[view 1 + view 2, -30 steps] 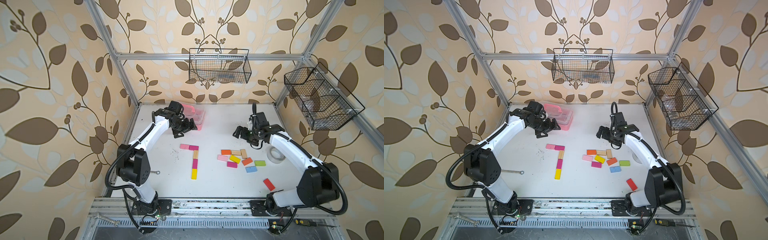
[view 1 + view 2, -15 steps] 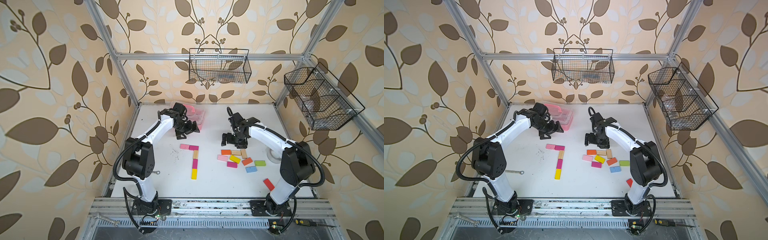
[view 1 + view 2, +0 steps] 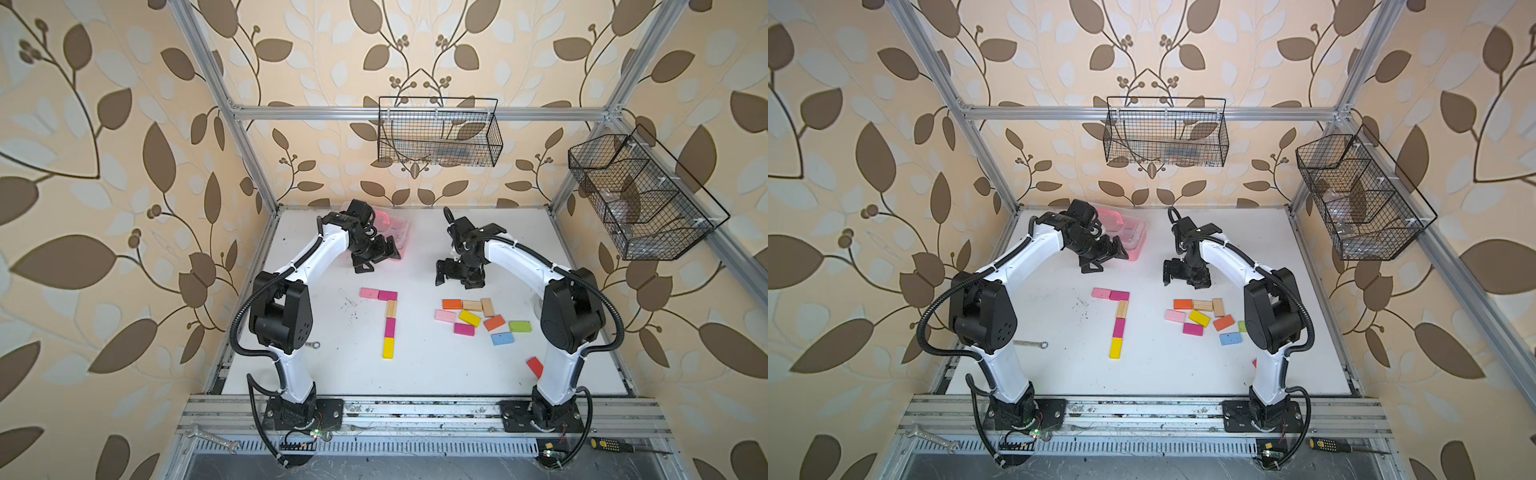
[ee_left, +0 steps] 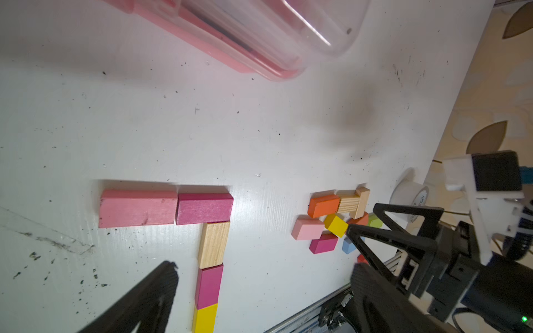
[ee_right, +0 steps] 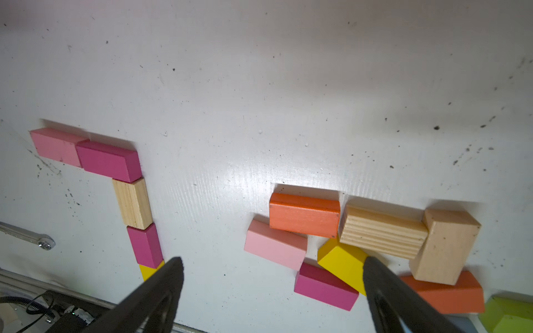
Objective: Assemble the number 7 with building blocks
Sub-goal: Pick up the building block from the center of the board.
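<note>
Shows the left gripper [image 3: 376, 257] spread wide and empty, hanging above the white tabletop [image 3: 415, 374] just in front of the pink plastic case with a clear lid [image 3: 397, 226]. Shows the right gripper [image 3: 457, 280] likewise gaping, nothing in its grasp, poised over bare table just behind the loose cluster of blocks. Confirms as much from the right wrist view: black fingers [image 5: 170, 276] far apart, touching no block.

Finds the number 7 [image 3: 391, 312] flat on the table between the two arms, nearer the left one. Shows its bar as a pale pink rectangular block [image 3: 369, 293] and a magenta rectangular block [image 3: 387, 296] laid end to end. Shows its stem running from the bar's right end toward the front edge: a plain wood block [image 3: 391, 306], a second magenta block [image 3: 390, 327] and a yellow block [image 3: 388, 347], all in contact.

Finds the spare building blocks [image 3: 470, 318] to the right of the figure, apart from it: an orange block [image 3: 452, 304] and two plain wood pieces in a row, with pale pink, yellow, magenta, orange, green and blue pieces crowded in front. Picks out a lone red block [image 3: 535, 367] beside the right arm's base.

Takes in, further out, a small silver spanner [image 3: 311, 345] on the table by the left arm, and two black wire baskets [image 3: 436, 141] hung on the aluminium frame against leaf-patterned wallpaper.
</note>
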Tool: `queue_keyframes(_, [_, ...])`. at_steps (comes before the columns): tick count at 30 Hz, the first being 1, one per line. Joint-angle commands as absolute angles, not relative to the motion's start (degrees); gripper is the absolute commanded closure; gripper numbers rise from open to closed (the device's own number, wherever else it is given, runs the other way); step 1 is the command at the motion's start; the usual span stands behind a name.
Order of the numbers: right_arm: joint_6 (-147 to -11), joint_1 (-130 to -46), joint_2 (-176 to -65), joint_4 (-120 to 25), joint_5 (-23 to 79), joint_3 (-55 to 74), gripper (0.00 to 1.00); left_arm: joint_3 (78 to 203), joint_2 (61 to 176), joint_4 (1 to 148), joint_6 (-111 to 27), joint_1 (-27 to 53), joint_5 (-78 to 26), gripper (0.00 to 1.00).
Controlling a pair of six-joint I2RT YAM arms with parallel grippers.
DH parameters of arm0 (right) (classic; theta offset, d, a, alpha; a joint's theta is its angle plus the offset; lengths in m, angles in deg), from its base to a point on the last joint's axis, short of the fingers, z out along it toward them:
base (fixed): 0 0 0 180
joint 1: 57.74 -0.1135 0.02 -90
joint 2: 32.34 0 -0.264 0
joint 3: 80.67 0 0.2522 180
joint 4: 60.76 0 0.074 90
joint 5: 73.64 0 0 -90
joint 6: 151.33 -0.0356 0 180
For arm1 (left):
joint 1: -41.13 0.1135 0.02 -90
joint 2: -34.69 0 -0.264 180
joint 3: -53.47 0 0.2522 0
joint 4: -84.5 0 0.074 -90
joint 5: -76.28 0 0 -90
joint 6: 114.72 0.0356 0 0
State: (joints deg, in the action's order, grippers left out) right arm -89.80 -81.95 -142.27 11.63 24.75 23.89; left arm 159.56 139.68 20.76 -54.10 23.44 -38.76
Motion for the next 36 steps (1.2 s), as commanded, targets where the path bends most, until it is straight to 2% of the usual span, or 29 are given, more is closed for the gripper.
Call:
queue_keyframes(1, [-87.1,-81.2,-144.1,15.9,24.1,27.5,0.03,158.2,139.4,22.9,-56.6,23.1,-38.3,0.03])
queue_keyframes(15, [-91.0,-80.4,-143.7,12.3,23.5,24.8,0.03,161.5,141.2,20.2,-53.8,23.1,-37.8,0.03])
queue_keyframes(20, [-89.0,-80.6,-146.7,13.7,24.1,28.0,0.04,164.5,140.1,16.4,-53.6,23.1,-35.4,0.03])
queue_keyframes(24, [-87.5,-81.1,-149.5,15.4,22.6,28.0,0.11,159.9,137.1,18.4,-55.5,23.1,-33.9,0.03])
queue_keyframes(36, [-92.7,-85.6,-147.6,10.7,20.4,19.0,0.14,152.2,134.3,22.4,-55.3,23.1,-36.3,0.03])
